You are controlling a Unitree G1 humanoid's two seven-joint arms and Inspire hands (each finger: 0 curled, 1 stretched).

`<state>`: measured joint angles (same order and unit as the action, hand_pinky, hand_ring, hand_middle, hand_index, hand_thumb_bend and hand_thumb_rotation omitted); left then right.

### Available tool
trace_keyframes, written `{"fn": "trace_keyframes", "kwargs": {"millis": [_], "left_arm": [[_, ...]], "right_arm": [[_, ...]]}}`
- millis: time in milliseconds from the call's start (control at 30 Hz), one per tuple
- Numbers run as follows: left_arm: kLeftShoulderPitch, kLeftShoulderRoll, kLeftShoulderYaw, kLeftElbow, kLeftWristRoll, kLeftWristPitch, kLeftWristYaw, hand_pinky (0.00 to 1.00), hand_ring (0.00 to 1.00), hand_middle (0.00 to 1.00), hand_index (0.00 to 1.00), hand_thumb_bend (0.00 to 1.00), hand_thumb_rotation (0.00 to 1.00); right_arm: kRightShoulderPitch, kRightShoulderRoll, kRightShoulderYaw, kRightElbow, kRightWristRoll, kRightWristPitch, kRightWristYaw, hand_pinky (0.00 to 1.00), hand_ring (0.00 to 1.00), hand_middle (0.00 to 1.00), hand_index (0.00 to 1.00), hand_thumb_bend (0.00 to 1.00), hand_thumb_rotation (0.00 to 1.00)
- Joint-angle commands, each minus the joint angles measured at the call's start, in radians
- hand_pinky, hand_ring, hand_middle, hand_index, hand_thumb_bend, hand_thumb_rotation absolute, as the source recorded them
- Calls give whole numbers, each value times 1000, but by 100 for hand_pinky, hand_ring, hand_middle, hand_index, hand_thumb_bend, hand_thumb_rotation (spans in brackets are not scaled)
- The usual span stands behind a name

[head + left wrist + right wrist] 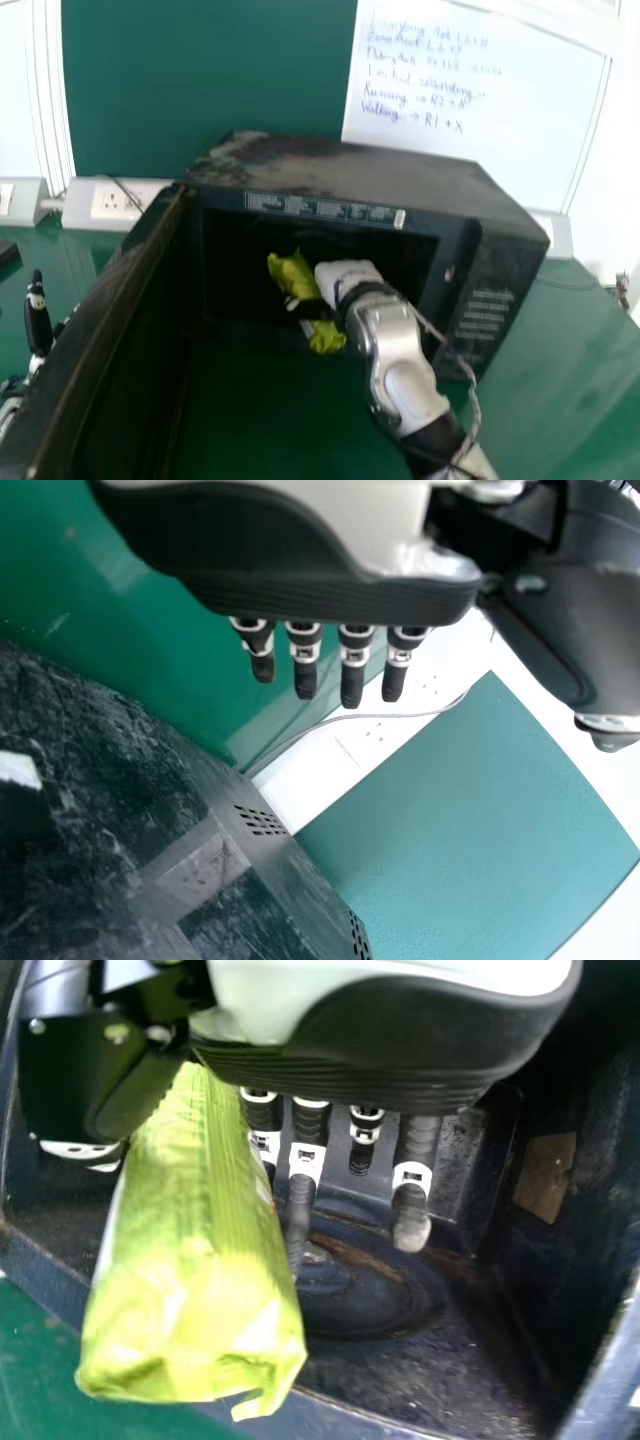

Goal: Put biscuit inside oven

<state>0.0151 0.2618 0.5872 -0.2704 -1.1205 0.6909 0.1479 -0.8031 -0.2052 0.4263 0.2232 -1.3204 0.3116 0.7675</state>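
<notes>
As green biscuit packet (292,275) hangs tilted at mouth of black microwave oven (340,168), my best line: far and inward, midway between left and right walls. Near lip to be fully passed, packet levelled low over cavity floor (420,1372), then thumb eased off. Right hand (345,274): clamped on packet, thumb against fingers. Left hand (38,322): idle, fingers extended, holding nothing, left of open door (128,335).

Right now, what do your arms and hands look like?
My right arm is silver, white and black, and rounded, with a twisty grey cable running along it. My right hand and left hand are white and black, with dark fingers wearing pale bands like rings.
</notes>
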Motion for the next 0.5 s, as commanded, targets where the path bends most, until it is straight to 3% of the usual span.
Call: {"fn": "trace_keyframes", "kwargs": {"millis": [0, 333, 467], "left_arm": [[0, -2, 1, 0, -10, -8, -6, 68, 75, 78, 76, 63, 0], [4, -6, 1, -5, -16, -8, -5, 68, 76, 79, 76, 62, 0], [8, -6, 2, -3, -16, -13, -16, 69, 76, 79, 76, 62, 0]], "right_arm": [[-42, -11, 5, 10, 24, 1, -42, 15, 22, 47, 64, 55, 0], [-84, -4, 44, 77, 57, 32, -100, 12, 18, 47, 70, 56, 0], [-104, -6, 59, 126, 77, 23, -159, 15, 22, 47, 69, 56, 0]]}}
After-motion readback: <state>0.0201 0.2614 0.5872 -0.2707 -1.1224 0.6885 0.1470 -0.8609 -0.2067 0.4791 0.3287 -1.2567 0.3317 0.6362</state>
